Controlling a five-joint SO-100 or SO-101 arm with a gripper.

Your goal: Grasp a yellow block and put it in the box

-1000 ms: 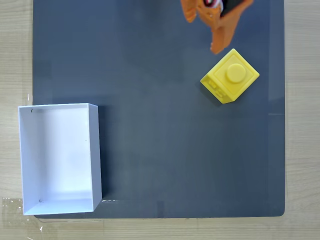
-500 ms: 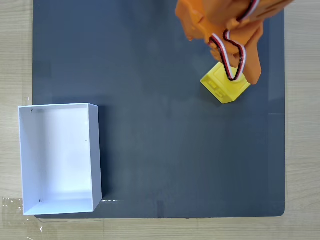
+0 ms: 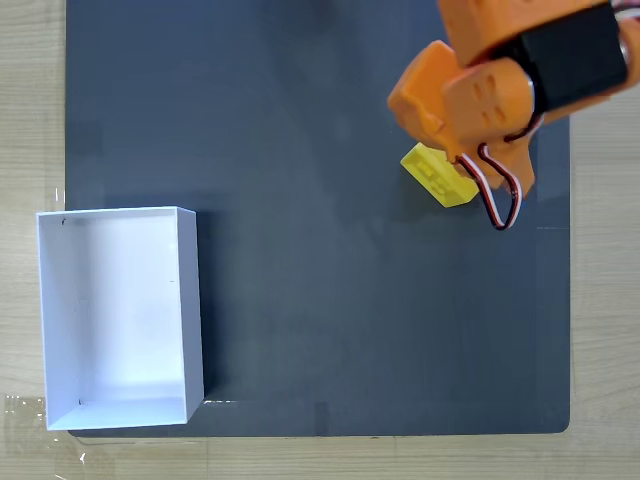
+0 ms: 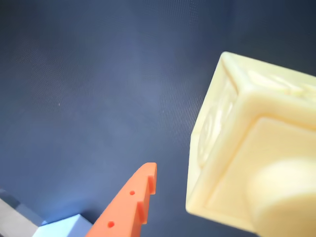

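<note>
**Reaching for the block, no grasp yet**

Fixed view: arm [image 3: 500, 90] now covers most of the yellow block [image 3: 437, 176], further over it than half a second ago; block unmoved on the mat [image 3: 320, 300]. Box [image 3: 118, 316] well apart, lower left.

Wrist view: gripper [image 4: 163, 197] open, one finger [image 4: 129, 210] beside the block [image 4: 237, 148], apart from it. Next: straddle, then close.

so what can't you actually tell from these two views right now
- Whether the hand is open or shut: in the fixed view the orange arm covers its fingers; the wrist view shows one orange fingertip beside the yellow block, apart from it.
- Most of the yellow block in the fixed view, under the arm.
- The box in the wrist view: cut off by the bottom edge.
</note>
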